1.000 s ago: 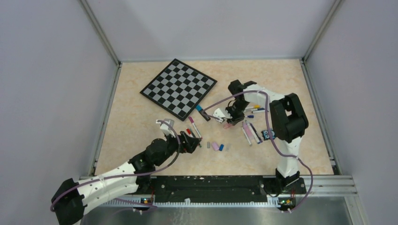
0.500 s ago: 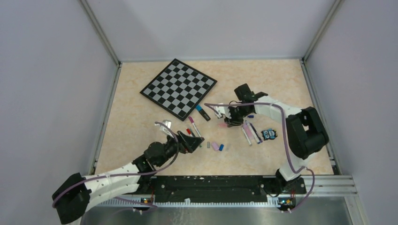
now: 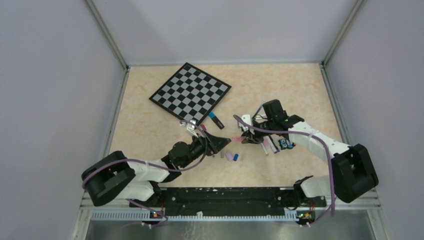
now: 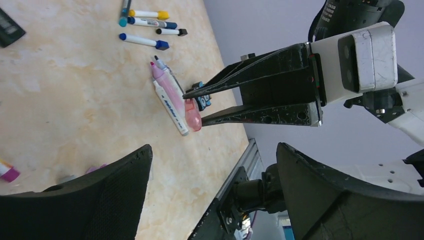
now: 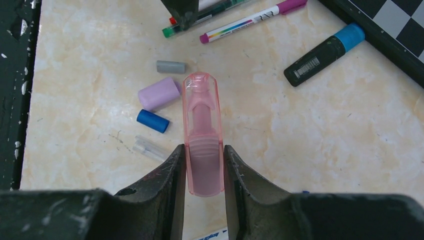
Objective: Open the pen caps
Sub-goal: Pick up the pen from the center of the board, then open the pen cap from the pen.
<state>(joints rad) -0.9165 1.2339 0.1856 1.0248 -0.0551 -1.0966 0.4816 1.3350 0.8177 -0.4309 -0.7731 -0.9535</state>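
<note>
My right gripper (image 5: 202,152) is shut on a small pink highlighter with its clear cap (image 5: 201,115) on, held above the table; the cap sticks out past the fingertips. In the top view this gripper (image 3: 244,136) is at mid-table with the cap (image 3: 235,138) pointing left. My left gripper (image 4: 214,150) is open and empty, facing the right gripper's fingers (image 4: 240,112) and the cap (image 4: 192,114). In the top view it (image 3: 218,139) is just left of the cap. A pink highlighter body (image 4: 168,90) lies beside a white pen. Loose caps lie below: grey (image 5: 170,66), lilac (image 5: 159,94), blue (image 5: 153,121).
A checkered board (image 3: 190,93) lies at the back left. A black highlighter with a blue cap (image 5: 324,54) is beside it. Capped pens (image 4: 145,14) lie in a row further right. A small owl-like figure (image 3: 285,143) stands by the right arm. Two thin pens (image 5: 250,20) lie near the left gripper.
The right gripper has come up and nearer with the pink highlighter. The left gripper has swung right and forward, and now faces the cap closely.
</note>
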